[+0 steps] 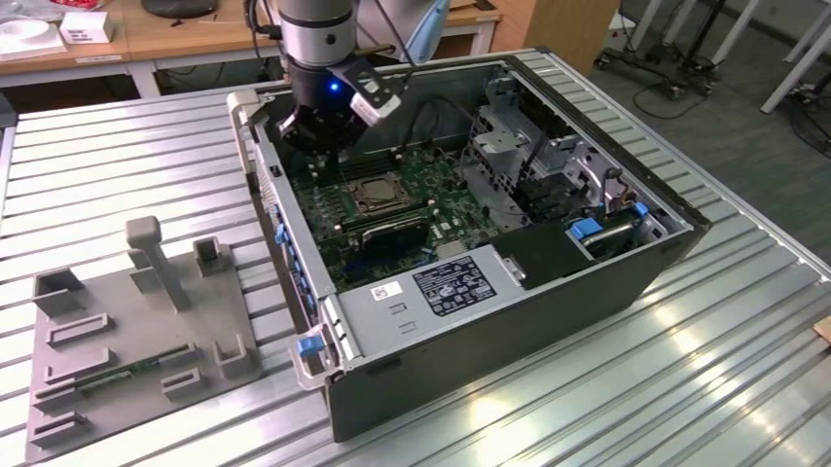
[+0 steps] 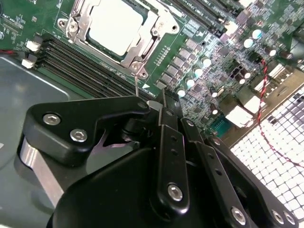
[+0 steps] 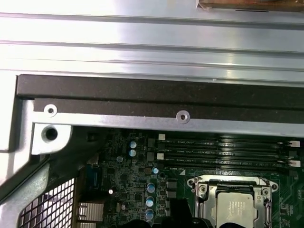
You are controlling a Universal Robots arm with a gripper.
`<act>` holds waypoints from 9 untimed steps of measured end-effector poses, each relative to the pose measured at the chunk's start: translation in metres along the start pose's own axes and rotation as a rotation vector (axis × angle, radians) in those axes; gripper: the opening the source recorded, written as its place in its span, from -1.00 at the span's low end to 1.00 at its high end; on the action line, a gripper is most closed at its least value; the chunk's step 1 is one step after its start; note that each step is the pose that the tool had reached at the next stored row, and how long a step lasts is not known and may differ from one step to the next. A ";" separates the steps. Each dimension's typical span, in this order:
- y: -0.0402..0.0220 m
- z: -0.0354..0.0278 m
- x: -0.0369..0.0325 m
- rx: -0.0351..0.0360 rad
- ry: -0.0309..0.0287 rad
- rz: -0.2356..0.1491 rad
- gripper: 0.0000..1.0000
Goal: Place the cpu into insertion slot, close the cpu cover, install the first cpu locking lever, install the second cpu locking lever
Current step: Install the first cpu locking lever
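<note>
The cpu lies flat in the motherboard's socket, its pale silver face up; it is also seen as the cpu and the cpu. The cpu cover, a silvery frame, lies down around it in both wrist views, cover. A thin wire locking lever stands up at the socket's corner, reaching to my fingertips. My gripper hangs inside the case beside the socket, fingers shut with nothing seen between them. In the exterior view the gripper is toward the exterior view's left of the socket.
The open computer case lies on a ribbed metal table. A grey box with a white label and a drive cage flank the board. Memory slots run beside the socket. A grey fixture plate sits to the exterior view's left.
</note>
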State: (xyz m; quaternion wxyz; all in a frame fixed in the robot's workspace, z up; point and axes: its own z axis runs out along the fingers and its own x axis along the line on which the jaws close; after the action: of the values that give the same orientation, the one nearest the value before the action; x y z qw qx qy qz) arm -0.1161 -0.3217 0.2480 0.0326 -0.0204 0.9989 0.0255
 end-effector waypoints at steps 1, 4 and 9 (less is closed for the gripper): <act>0.0001 0.0000 0.0000 -0.0044 -0.0002 0.003 -0.79; 0.0003 0.0000 0.0000 -0.0076 -0.0006 0.006 -0.79; 0.0003 -0.0021 -0.0001 -0.0090 -0.0008 0.010 -0.79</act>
State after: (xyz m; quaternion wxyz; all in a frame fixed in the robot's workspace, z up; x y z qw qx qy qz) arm -0.1161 -0.3215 0.2501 0.0327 -0.0154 0.9989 0.0302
